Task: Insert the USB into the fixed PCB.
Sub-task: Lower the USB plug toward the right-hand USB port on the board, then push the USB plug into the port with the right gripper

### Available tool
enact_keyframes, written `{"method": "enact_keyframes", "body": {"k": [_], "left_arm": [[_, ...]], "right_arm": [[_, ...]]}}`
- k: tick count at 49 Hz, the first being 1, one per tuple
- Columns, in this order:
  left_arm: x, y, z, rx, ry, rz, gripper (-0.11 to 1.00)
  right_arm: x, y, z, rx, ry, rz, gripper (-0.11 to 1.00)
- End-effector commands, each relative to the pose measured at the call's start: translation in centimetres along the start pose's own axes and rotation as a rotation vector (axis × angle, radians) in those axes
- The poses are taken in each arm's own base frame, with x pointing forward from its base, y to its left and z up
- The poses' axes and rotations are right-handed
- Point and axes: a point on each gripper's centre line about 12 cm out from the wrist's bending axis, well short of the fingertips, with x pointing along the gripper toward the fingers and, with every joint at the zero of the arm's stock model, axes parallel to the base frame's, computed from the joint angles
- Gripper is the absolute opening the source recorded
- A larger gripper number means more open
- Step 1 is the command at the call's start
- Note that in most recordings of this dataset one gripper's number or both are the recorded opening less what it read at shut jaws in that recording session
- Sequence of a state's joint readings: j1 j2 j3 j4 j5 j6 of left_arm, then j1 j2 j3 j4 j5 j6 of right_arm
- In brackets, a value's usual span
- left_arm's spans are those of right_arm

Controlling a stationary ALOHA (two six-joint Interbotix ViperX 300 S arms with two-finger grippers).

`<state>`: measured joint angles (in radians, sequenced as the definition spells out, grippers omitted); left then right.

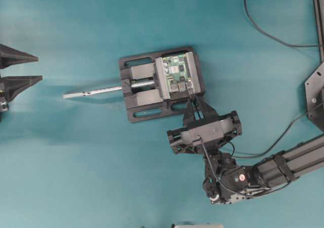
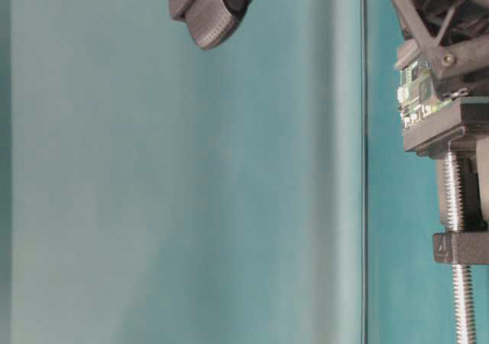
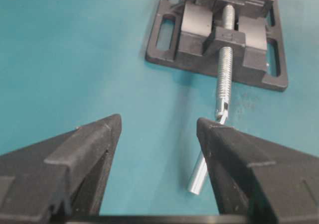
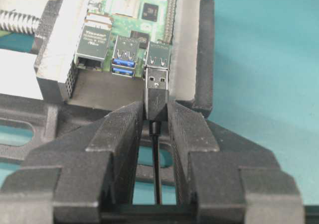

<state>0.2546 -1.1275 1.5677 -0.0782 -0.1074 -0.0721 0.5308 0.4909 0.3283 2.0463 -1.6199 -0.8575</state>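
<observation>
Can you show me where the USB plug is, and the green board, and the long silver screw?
USB (image 4: 158,84): right wrist view, metal tip.
fixed PCB (image 1: 178,71): overhead view, green middle.
silver screw (image 3: 225,74): left wrist view, threaded shaft.

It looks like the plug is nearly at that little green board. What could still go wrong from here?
The USB sits just in front of a silver port on the fixed PCB; if it is slightly off line, its metal tip may catch the port's rim instead of sliding in. The right hand pinches only the plug's black back end, so a push might tilt it or make it slip between the fingers.
</observation>
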Motion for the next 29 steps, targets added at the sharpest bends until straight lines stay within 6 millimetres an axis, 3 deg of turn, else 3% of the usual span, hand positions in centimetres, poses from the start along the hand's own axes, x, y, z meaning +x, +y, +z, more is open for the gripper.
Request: {"method": "enact_keyframes", "body": {"k": [1, 29], "left_arm": [[0.1, 0.0, 0.4, -0.007, -0.011, 0.0, 0.77], [0.1, -0.1, 0.5, -0.007, -0.012, 0.0, 0.77]], "right_arm": [[-0.1, 0.0, 0.9, 0.025, 0.0, -0.005, 0.21], [1.1, 0.4, 1.3, 0.035, 0.011, -0.015, 0.21]]}}
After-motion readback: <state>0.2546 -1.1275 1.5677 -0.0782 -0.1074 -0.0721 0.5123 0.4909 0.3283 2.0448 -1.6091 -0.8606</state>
